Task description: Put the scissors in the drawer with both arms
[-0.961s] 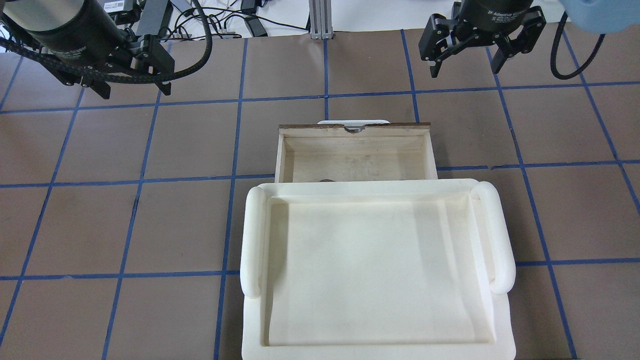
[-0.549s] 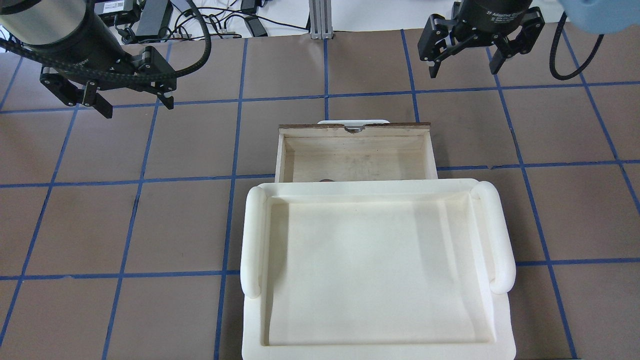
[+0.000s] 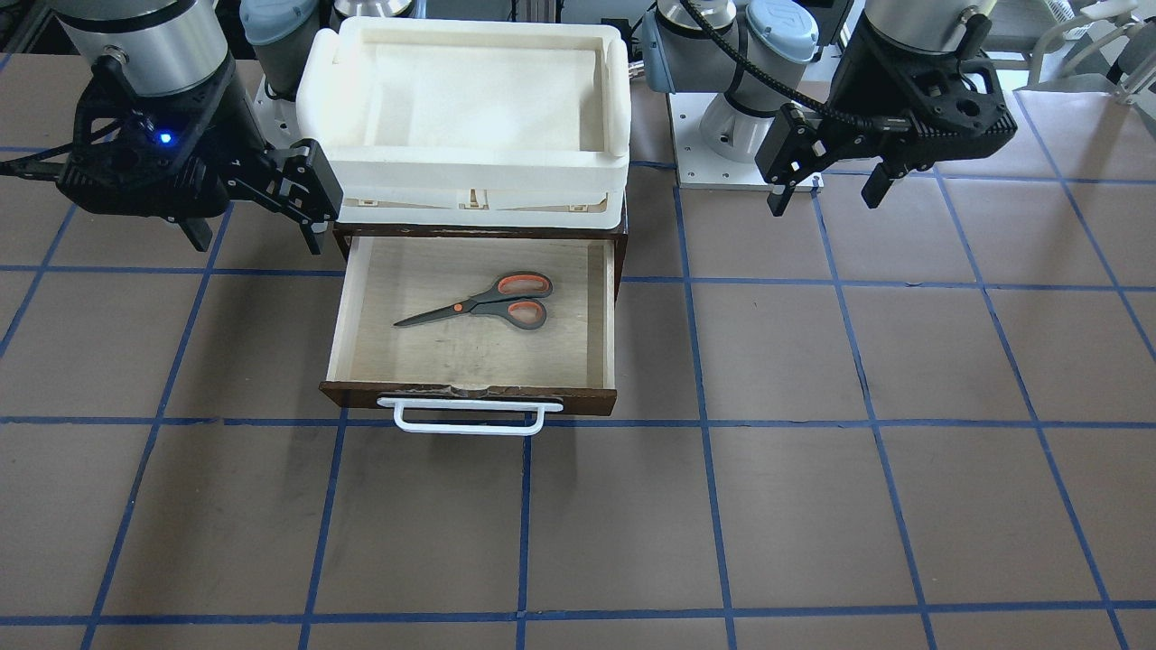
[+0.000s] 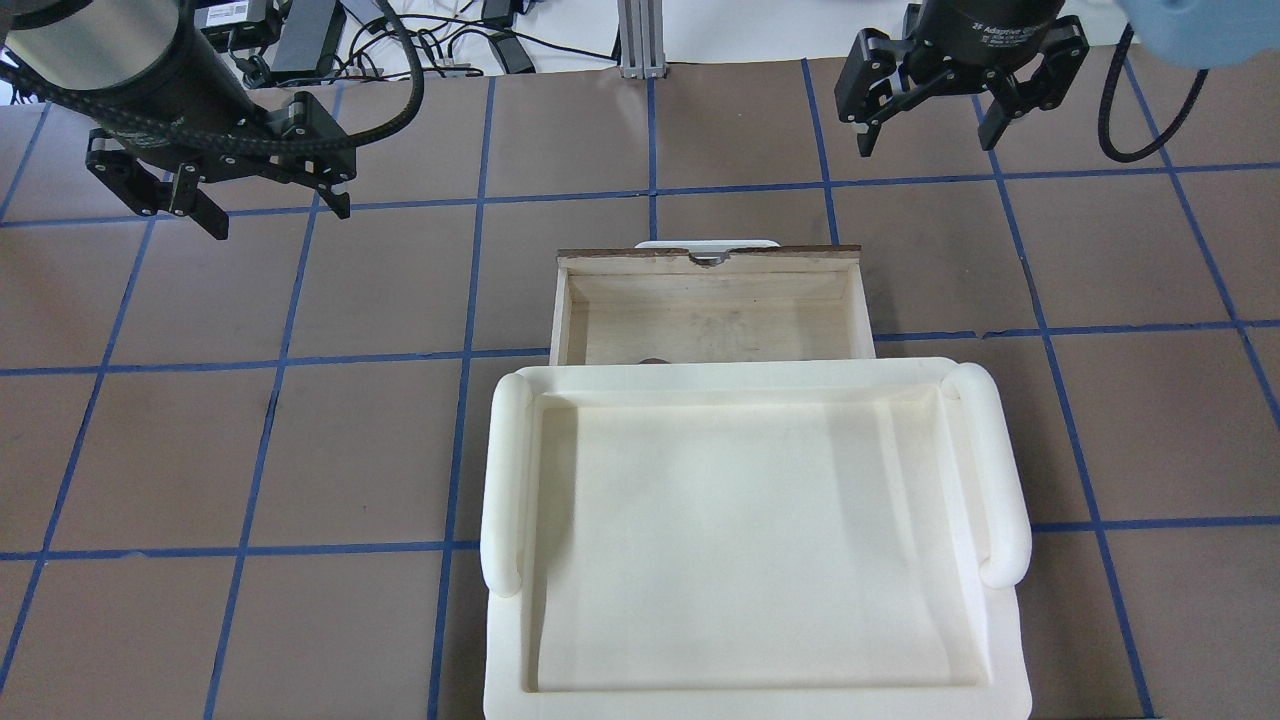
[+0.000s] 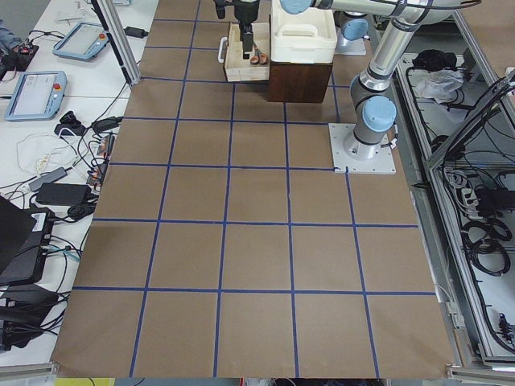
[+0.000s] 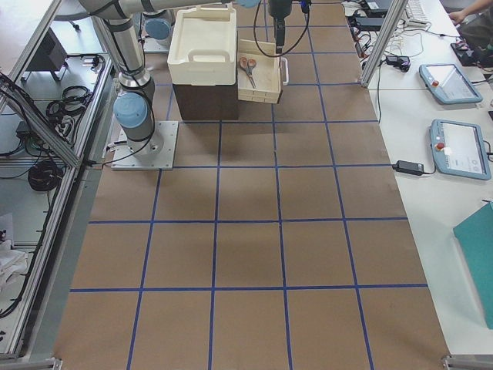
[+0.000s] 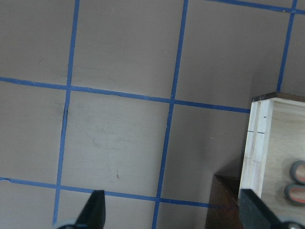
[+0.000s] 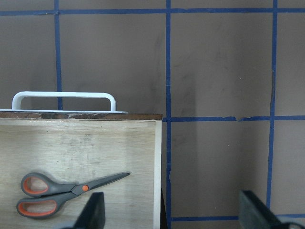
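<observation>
Inside the drawer point(image 3: 587, 400), on its pale plywood floor, the scissors point(image 3: 483, 301) lie flat and shut, blades pointing toward the robot's right and the 2 orange-lined loops toward its left, touching neither side wall. What has changed over the last 1 second is on the robot's left: the left gripper point(image 4: 272, 208) has swung its wrist round and slid slightly inward and a little toward the robot, with most of that turn done in the first half second and only a slight settling since. It now hangs over bare table point(image 3: 813, 451) well apart from the drawer, its jaws spread wide with nothing between them; its wrist camera shows only brown paper and blue tape lines between the 2 fingertips point(image 7: 95, 212), with a corner of the drawer at the edge. The right gripper point(image 4: 928, 140) has barely shifted in the same span, staying practically still, and it too is spread open and empty, off to the drawer's other side. I read this as both arms having backed off after the drop, so the placing itself looks finished. The drawer is pulled out from under the white foam tray point(image 3: 452, 162), its white loop handle point(image 3: 468, 424) untouched by either gripper, so if closing counts as part of the job, that push is not yet begun.
</observation>
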`<state>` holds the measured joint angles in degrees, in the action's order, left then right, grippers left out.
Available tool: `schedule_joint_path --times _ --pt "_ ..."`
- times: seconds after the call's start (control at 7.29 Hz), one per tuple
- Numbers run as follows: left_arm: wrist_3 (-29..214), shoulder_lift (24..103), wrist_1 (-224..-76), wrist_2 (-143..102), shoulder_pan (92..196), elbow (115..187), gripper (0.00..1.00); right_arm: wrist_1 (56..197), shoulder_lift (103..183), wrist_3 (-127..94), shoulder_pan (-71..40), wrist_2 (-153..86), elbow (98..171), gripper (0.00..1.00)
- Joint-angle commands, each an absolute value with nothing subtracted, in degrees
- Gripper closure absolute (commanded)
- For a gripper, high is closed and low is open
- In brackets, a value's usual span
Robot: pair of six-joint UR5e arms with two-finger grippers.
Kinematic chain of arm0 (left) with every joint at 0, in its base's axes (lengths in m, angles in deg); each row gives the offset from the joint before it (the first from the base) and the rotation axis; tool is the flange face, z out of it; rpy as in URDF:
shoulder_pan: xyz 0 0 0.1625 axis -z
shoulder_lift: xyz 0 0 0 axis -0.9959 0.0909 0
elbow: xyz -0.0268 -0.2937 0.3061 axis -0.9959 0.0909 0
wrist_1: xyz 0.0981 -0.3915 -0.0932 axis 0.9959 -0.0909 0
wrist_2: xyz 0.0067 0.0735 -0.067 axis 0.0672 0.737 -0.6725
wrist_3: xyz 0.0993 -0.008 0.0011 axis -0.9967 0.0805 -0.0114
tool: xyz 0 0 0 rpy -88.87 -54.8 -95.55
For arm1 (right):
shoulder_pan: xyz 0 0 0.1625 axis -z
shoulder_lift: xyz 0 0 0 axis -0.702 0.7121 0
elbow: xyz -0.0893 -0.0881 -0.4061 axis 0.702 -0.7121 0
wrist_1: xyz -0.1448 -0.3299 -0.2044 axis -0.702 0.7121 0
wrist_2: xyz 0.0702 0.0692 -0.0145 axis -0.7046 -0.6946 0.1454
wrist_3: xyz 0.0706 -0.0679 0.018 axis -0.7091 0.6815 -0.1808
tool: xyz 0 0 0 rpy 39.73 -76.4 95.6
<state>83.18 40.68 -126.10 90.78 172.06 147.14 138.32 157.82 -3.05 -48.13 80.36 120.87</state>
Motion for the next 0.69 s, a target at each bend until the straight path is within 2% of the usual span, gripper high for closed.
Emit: schedule_joint_path --times 0.0,0.55 --pt "83.08 40.51 -126.02 90.79 172.06 147.26 0.0 138.2 157.82 -3.19 -48.13 80.35 120.87 0.0" --pt "75.08 40.77 -126.1 90.71 172.06 147.44 0.0 138.38 158.17 -3.28 -48.13 80.35 121.83 0.0"
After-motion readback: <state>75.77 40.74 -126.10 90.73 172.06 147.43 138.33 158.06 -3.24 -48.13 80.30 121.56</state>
